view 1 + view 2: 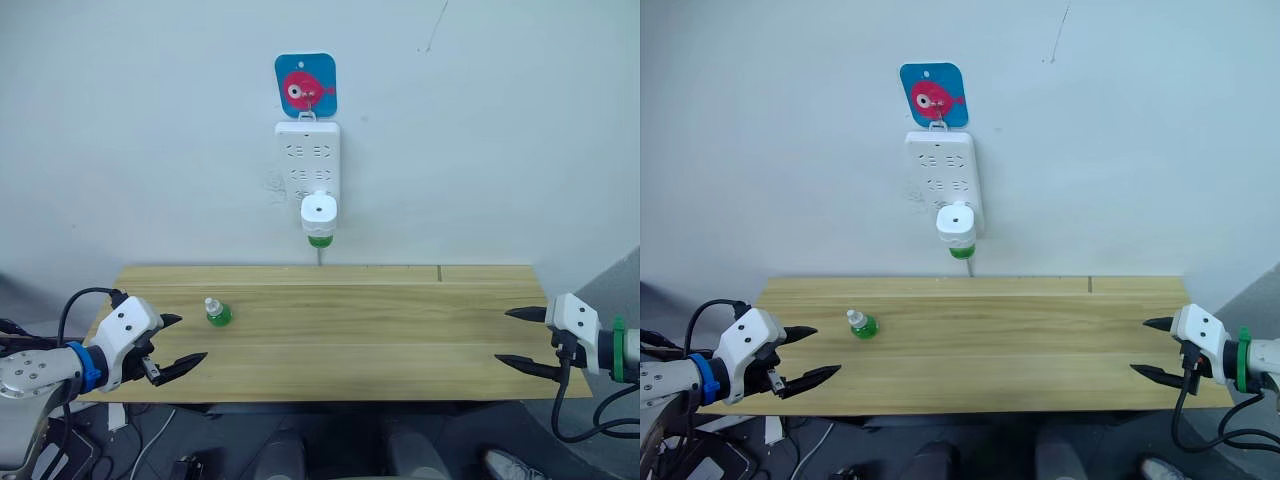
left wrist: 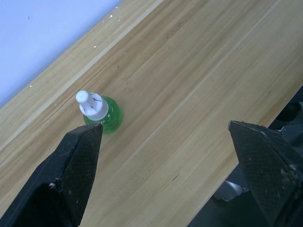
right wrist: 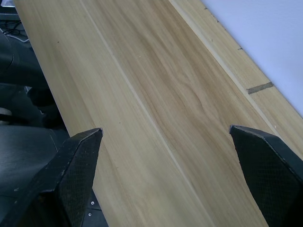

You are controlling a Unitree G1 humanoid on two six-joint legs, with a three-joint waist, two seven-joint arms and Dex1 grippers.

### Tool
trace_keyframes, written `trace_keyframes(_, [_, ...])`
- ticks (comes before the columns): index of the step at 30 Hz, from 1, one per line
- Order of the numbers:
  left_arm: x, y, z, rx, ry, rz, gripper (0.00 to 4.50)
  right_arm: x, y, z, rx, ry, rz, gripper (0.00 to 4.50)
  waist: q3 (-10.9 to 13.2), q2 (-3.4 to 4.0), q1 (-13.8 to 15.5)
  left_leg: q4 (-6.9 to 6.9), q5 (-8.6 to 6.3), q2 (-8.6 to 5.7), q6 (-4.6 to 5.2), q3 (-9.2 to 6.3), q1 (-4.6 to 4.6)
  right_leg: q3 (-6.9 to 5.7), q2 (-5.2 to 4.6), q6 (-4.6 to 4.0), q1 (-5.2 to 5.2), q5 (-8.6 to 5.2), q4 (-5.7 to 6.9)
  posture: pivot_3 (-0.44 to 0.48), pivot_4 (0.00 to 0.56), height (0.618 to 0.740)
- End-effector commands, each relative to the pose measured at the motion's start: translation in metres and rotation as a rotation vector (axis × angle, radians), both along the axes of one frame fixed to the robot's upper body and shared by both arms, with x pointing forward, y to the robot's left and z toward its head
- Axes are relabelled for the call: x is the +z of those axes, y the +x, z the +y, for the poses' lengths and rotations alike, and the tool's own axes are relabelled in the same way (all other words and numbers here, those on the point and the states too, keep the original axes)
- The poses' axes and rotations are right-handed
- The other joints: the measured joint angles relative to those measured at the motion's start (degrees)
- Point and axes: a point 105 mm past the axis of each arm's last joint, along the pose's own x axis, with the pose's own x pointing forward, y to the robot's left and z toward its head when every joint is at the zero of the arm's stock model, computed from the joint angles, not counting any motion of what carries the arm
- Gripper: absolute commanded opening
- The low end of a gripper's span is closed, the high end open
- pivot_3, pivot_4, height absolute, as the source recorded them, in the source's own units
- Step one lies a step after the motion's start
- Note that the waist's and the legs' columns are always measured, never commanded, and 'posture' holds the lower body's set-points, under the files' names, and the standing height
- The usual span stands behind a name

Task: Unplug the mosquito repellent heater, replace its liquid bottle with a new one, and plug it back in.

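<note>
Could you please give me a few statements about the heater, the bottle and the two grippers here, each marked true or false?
1. The heater is plugged into the power strip on the wall. True.
2. A green bottle stands upright on the table. True.
3. The left gripper is shut on the green bottle. False: its fingers are open and the bottle stands apart from them.
4. The right gripper holds the heater. False: it is open and empty at the table's right end.
5. The heater has a green bottle fitted beneath it. True.
</note>
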Motion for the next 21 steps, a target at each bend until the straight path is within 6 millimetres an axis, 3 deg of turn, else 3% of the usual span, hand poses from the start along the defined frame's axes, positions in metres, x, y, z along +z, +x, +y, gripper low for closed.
trace_keyframes(1, [0.008,0.0,-0.003,-0.006,-0.013,-0.011,4.5,0.016,0.004,0.0,0.002,-0.004,-0.049,4.47,0.0,0.0,0.0,0.0,0.0,0.0,0.0,0.0,0.0,0.0,0.0,0.0,0.0,0.0,0.0,0.051,0.132,0.725])
trace_keyframes(10, [0.012,-0.004,-0.008,-0.022,-0.1,0.019,4.5,0.017,0.004,0.001,0.002,-0.007,-0.047,4.47,0.0,0.0,0.0,0.01,0.0,0.0,0.0,0.0,0.0,0.0,0.0,0.0,0.0,0.0,0.0,0.05,0.132,0.725])
trace_keyframes(15, [0.02,0.001,-0.002,0.008,-0.149,-0.002,4.5,0.018,0.004,0.001,0.003,-0.01,-0.047,4.47,0.0,-0.01,0.0,0.01,0.0,0.0,0.0,-0.01,0.0,-0.02,0.0,0.0,0.0,0.0,0.0,0.05,0.133,0.725])
trace_keyframes(21, [0.014,-0.001,0.007,0.012,-0.097,0.004,4.5,0.017,0.005,0.0,0.001,-0.01,-0.048,4.47,0.0,0.0,0.0,0.02,0.0,0.0,0.0,0.01,0.0,0.01,0.0,0.0,0.0,0.01,0.0,0.051,0.131,0.725])
